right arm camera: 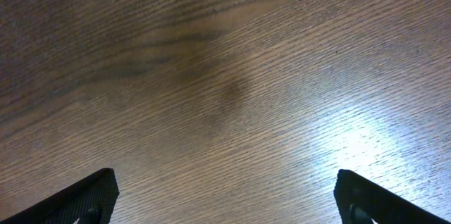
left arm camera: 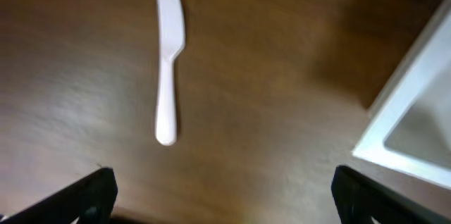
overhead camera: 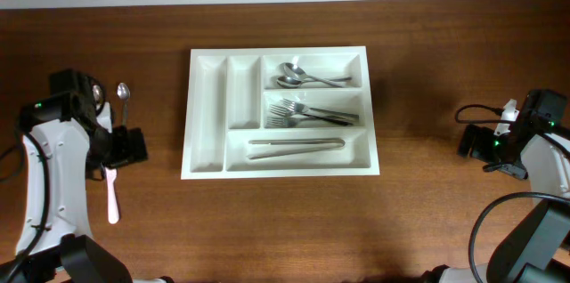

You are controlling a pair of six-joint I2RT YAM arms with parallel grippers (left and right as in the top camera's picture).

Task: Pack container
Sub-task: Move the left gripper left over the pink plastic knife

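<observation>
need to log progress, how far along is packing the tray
Done: spoons lie in the top long compartment of the container, forks in the middle one, two long metal utensils in the bottom one. In hand: nothing; the left gripper and right gripper are both open and empty. Left: a white plastic knife and two metal spoons lie outside, near the left gripper, and both narrow compartments are empty.
</observation>
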